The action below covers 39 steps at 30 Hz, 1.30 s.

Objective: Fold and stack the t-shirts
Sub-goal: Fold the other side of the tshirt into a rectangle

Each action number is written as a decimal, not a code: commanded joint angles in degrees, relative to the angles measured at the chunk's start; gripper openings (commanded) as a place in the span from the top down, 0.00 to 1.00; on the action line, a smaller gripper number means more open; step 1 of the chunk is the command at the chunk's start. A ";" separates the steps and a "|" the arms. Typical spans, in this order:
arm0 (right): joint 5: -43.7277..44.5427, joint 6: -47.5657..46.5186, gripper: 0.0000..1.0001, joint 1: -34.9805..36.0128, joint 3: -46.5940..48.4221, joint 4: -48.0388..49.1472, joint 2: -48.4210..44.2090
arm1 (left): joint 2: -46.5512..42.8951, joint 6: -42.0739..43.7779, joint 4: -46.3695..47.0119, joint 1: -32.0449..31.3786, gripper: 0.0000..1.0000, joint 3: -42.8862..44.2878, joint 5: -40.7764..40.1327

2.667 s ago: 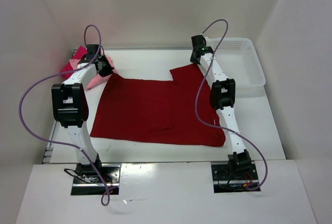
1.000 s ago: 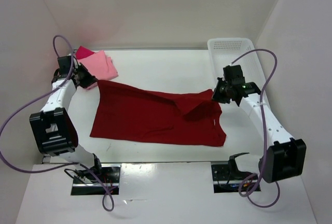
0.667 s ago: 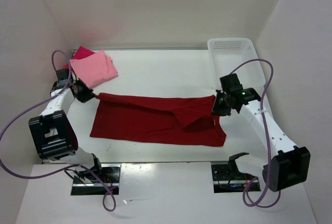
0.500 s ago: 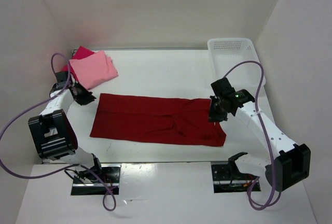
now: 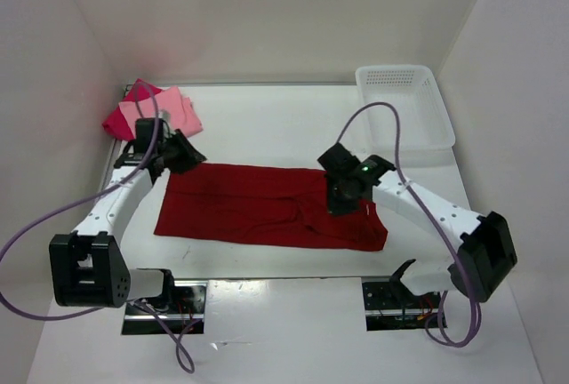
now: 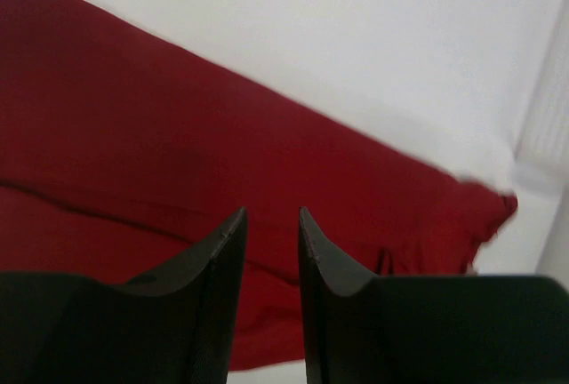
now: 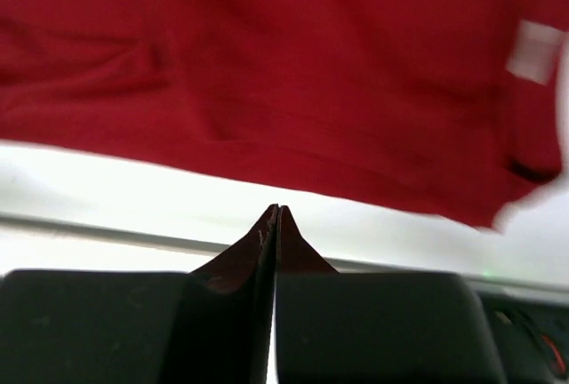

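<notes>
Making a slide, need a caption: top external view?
Left end effector and right end effector at the folded dark red t-shirt; pale pink t-shirt behind.

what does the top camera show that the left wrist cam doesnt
Only the top view: the pale pink shirt and crimson-pink shirt at the far left, the white basket, and the right end effector over the dark red shirt. Only the left wrist view: the fingers of the left end effector stand slightly apart, nothing between them. Both: the dark red shirt lying on the white table.
</notes>
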 commanded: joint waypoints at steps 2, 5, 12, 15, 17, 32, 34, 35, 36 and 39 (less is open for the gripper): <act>-1.89 1.30 0.97 6.90 2.12 12.05 4.66 | -0.74 -2.97 1.11 -9.16 0.65 -2.97 0.88; -2.60 1.30 0.81 11.30 4.14 14.26 8.97 | -0.74 -4.28 1.73 -12.95 0.65 -4.99 0.34; -0.59 -3.26 0.72 12.89 4.93 20.33 19.67 | -1.27 -5.43 3.31 -15.50 0.66 -7.63 0.17; 3.72 -4.15 0.72 12.89 6.87 19.63 23.73 | -1.27 -5.95 3.31 -16.03 0.66 -7.63 0.17; 5.22 -4.15 0.72 12.36 6.87 18.84 24.44 | -1.27 -5.95 3.31 -16.03 0.66 -7.63 0.17; 8.65 -1.16 0.69 9.82 3.89 18.84 20.31 | -1.79 -7.01 3.93 -17.17 0.68 -8.69 0.69; 9.36 -1.68 0.67 9.81 3.89 18.84 20.84 | -1.79 -7.01 3.93 -17.17 0.68 -8.69 0.69; 9.36 -1.68 0.67 9.81 3.28 18.84 21.45 | -1.79 -7.01 3.93 -17.17 0.68 -8.69 0.69; 9.88 -1.68 0.67 9.81 3.27 18.84 21.46 | -1.79 -7.01 3.93 -17.17 0.68 -8.69 0.69; 9.36 -2.21 0.63 9.81 2.74 18.84 22.59 | -1.79 -7.01 3.93 -17.17 0.68 -8.69 0.69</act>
